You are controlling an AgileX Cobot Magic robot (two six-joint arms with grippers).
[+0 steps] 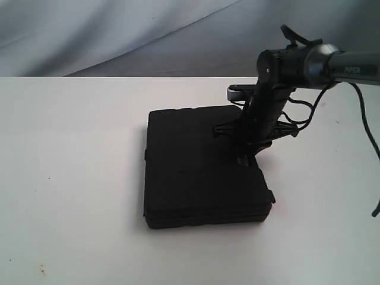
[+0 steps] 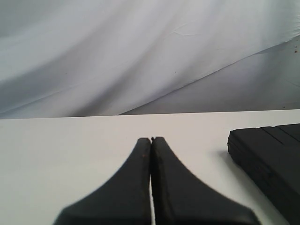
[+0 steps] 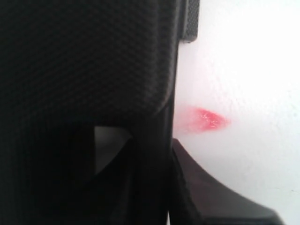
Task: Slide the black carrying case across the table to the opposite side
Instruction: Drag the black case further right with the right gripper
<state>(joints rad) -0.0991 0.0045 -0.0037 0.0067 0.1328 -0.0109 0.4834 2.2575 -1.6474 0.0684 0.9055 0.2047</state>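
Black right arm (image 1: pixel 261 113) slants down onto the case (image 1: pixel 190 172), its end effector (image 1: pixel 246 159) unreadable; left end effector (image 2: pixel 151 139) pressed together.

Item: one black carrying case (image 1: pixel 202 166), flat and textured, on one white table (image 1: pixel 71 148), with one grey cloth backdrop (image 1: pixel 119 35) behind. One robot arm (image 1: pixel 309 65) shows in the exterior view, dark and trailing black cables. There are two grippers: the left gripper (image 2: pixel 151 139), seen only by its own wrist camera, and the right gripper (image 1: pixel 244 155) at the case. Marks on the tabletop: one red smudge (image 3: pixel 206 119) beside the case's edge, plus a few small dark specks (image 1: pixel 49 177).
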